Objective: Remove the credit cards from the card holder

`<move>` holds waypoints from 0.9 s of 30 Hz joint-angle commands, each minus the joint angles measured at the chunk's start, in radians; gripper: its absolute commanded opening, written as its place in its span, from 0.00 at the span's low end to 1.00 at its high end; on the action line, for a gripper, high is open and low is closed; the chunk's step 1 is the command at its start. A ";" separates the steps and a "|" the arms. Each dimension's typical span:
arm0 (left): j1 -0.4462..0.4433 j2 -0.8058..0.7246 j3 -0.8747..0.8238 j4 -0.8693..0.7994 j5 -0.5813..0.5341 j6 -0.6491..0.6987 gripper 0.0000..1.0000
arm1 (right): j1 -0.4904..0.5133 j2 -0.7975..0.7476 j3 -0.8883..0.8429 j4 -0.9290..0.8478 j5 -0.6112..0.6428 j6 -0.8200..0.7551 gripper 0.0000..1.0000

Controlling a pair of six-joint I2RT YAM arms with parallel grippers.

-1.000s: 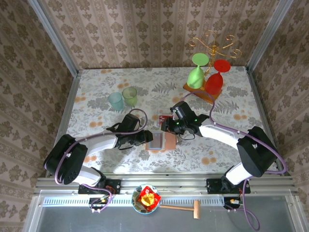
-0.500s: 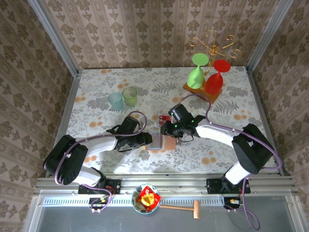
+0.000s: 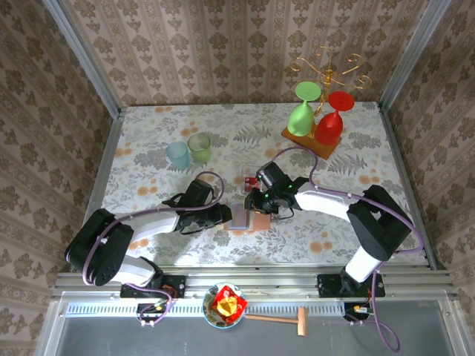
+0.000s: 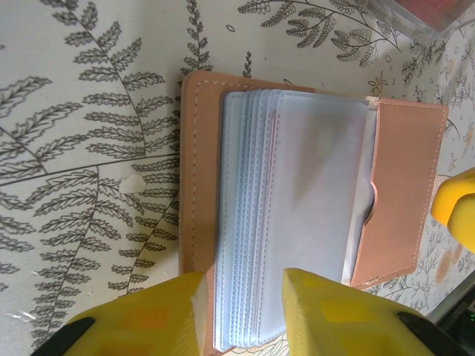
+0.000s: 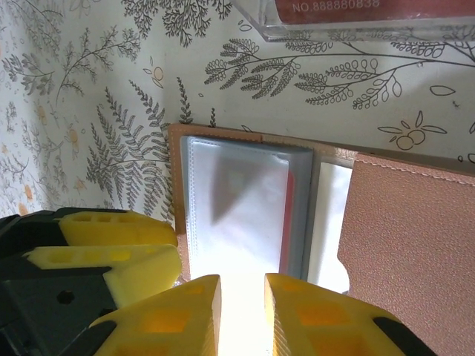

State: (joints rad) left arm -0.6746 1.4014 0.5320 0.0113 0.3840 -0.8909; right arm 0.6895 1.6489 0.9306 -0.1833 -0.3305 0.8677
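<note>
Item 1, card holder (image 3: 251, 219): you have it lying open and flat on the flowered table (image 3: 148, 185), near the front edge and between the two arms. The salmon-brown leather faces up. A stack of clear sleeves (image 4: 312, 200) fans across the inner side.

Item 2, left gripper (image 4: 245, 319): you see its yellow fingers (image 4: 163, 311) at the near end of the holder, one on each side of the sleeves' fanned edges. One finger overlaps the stitched leather edge and the other is over the face of the top sleeve. You cannot tell whether they pinch the stack or not.

Item 3, right gripper (image 5: 241, 311): it meets the holder from the opposite side. Its fingers stand nearly together, with only a narrow slit between them. That slit is bright with glare over the sleeves. You cannot tell whether a sleeve or card is caught in it.

Item 4, red card (image 3: 251, 180): it sits in a clear case on the table, just beyond the holder's far edge. White digits show on it in the right wrist view.

Item 5, red sliver (image 5: 288, 215): it shows behind the top sleeve, inside the holder.

Item 6, surroundings:
- Two tumblers stand side by side at left centre, a blue cup (image 3: 178, 154) and a green cup (image 3: 199, 147).
- A wooden stand (image 3: 306, 141) at the far right carries an inverted green glass (image 3: 302, 115) and an inverted red glass (image 3: 332, 122).
- A bowl (image 3: 225, 305) and a wooden mallet (image 3: 286, 319) lie below the table's front rail.
</note>
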 commanded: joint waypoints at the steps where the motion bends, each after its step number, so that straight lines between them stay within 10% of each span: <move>1: -0.005 -0.019 -0.016 -0.005 -0.017 -0.009 0.28 | 0.008 0.012 0.032 -0.031 -0.016 0.009 0.22; 27: -0.006 -0.035 -0.062 0.007 -0.019 -0.023 0.12 | 0.039 0.109 0.066 0.004 -0.054 0.036 0.21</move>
State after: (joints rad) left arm -0.6746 1.3853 0.4843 0.0158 0.3729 -0.8986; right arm 0.7197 1.7355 0.9646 -0.1829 -0.3622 0.8875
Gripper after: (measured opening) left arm 0.121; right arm 0.206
